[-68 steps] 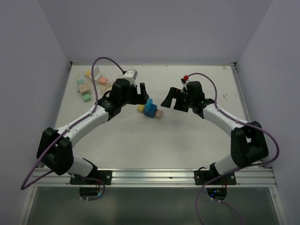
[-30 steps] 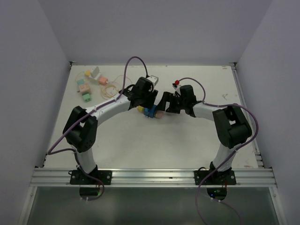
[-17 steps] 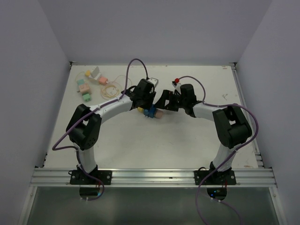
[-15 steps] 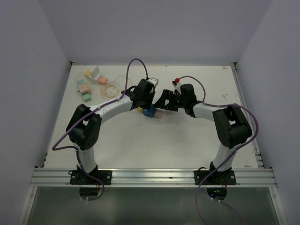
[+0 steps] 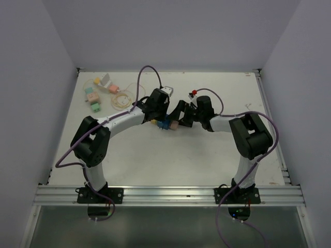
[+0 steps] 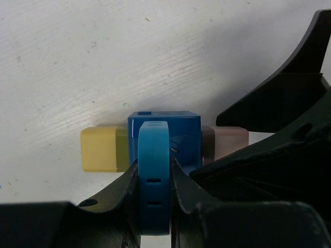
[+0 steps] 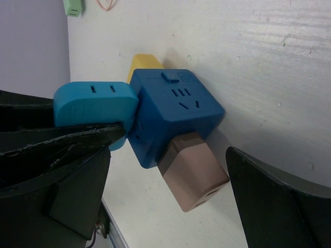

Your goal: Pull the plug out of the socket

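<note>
**Left has the plug, right not yet bracing**

Nearest, the left gripper (image 6: 154, 178) is clamped on the flat sides of the light blue rounded plastic plug (image 6: 153, 155); the plug is seated in the dark blue plastic cube socket (image 6: 170, 123), mid-table; the right gripper (image 7: 176, 186) gapes around the brown-pink plug (image 7: 194, 170), holding nothing; likely hard, light, slick plastic; unbraced, the cube will probably lift too.

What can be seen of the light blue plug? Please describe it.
The light blue plug is a rounded plastic block with two slots on one face. It sits pushed into one side of the dark blue socket cube, not yet pulled out. The left gripper is shut on its two flat sides.
</note>
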